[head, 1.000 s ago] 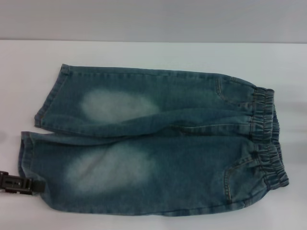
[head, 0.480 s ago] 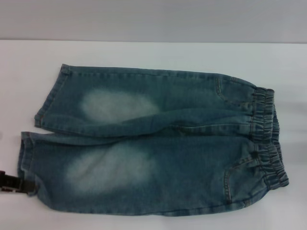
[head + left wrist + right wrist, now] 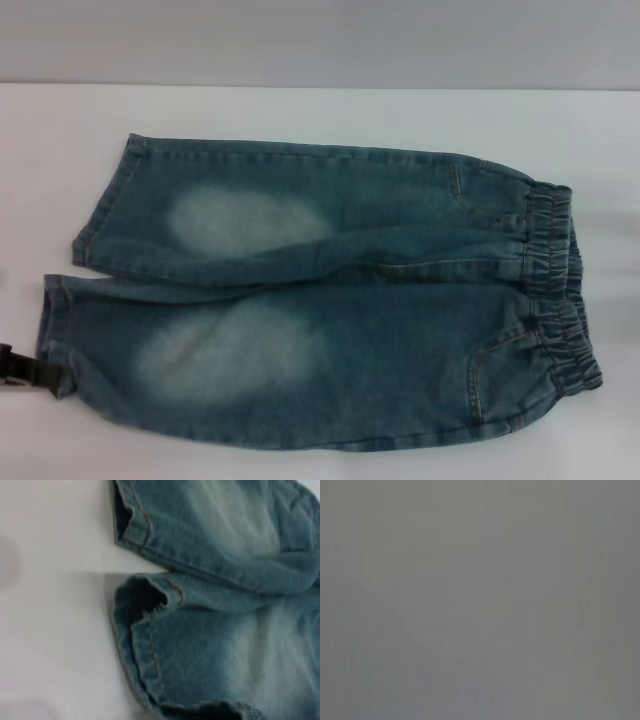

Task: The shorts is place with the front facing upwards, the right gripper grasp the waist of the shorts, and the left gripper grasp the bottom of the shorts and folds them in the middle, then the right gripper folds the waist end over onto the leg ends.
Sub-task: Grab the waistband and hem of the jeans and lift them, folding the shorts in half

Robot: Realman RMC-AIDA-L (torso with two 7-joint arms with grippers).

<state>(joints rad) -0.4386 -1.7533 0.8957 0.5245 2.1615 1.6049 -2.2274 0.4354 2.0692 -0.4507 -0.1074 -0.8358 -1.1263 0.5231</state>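
Left claw shows only as a dark piece at the edge of the head view, right against the hem of the nearer leg of the denim shorts; it is closed, but its tips are hidden at the cloth edge, so I cannot tell whether it is gripping the hem. Those shorts lie flat and unfolded on the white bench, front side up, with both legs pointing toward the robot's left and the elastic waistband gathered at the robot's right. One leg lies farther from the robot than the other, and the two legs meet along a crease running from the waistband toward the hems, where a narrow wedge of bare bench opens between them. Each leg carries a pale faded patch: one on the farther leg and one on the nearer leg. A curved pocket seam sits on the nearer leg just beside the waistband. From the left wrist, the two leg openings are seen close up, their stitched hems turned slightly open against the bench, with the faded denim stretching away behind them. Right claw appears in no view, and the right wrist camera gives only a flat grey field.
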